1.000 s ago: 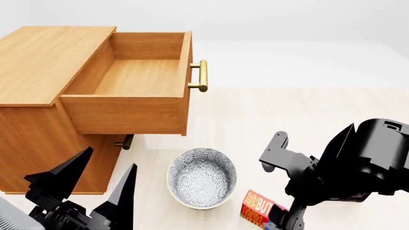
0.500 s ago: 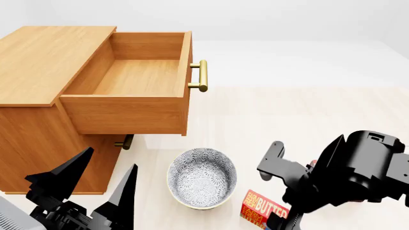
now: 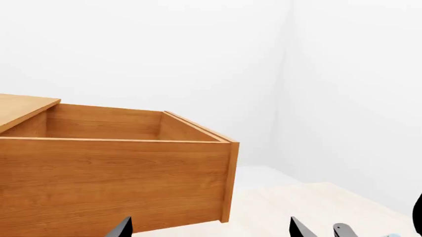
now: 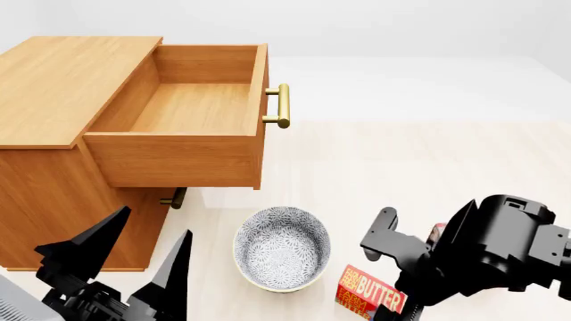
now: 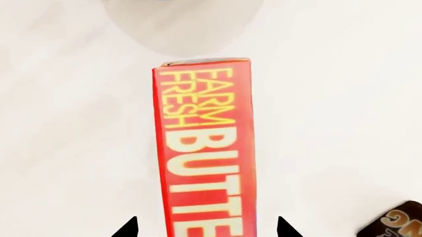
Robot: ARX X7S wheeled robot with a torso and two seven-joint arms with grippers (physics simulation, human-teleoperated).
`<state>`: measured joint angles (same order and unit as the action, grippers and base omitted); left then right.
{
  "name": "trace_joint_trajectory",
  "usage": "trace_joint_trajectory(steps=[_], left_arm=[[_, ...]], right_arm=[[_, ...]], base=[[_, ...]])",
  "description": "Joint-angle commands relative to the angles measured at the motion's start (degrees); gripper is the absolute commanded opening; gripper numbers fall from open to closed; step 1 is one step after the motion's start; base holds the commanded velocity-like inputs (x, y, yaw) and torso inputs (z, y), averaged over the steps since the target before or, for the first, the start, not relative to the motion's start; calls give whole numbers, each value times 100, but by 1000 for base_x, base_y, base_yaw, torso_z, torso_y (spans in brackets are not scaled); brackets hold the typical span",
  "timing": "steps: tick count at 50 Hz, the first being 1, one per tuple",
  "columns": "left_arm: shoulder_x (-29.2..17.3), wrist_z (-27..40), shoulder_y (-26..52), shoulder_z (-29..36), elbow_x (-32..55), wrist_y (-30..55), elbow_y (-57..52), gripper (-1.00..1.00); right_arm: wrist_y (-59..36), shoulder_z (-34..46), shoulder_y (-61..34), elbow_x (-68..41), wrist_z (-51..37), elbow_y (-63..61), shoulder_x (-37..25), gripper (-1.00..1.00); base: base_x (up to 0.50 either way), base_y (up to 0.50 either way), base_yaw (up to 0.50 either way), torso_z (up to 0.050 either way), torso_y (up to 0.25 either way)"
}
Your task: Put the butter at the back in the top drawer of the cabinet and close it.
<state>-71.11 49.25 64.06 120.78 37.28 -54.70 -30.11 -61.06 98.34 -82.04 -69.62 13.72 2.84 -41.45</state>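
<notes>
Lying between the right jaws: the butter.

A round bowl with a grey-and-white flower pattern inside stands upright on the pale wooden floor, near the front of the scene. A dark brown box with orange lettering lies at the right, only its corner showing.
</notes>
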Motion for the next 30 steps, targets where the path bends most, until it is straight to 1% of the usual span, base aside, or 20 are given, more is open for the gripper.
trace_joint_trajectory(steps=[1, 30], left_arm=[[-6, -11, -60, -65, -7, 13, 5, 100], [-14, -54, -161, -194, 24, 83, -19, 100]], right_arm=[[79, 50, 125, 64, 14, 87, 19, 100], [245, 149, 333, 193, 194, 340, 83, 100]], base=[[0, 0, 0, 0, 0], [0, 0, 0, 0, 0]])
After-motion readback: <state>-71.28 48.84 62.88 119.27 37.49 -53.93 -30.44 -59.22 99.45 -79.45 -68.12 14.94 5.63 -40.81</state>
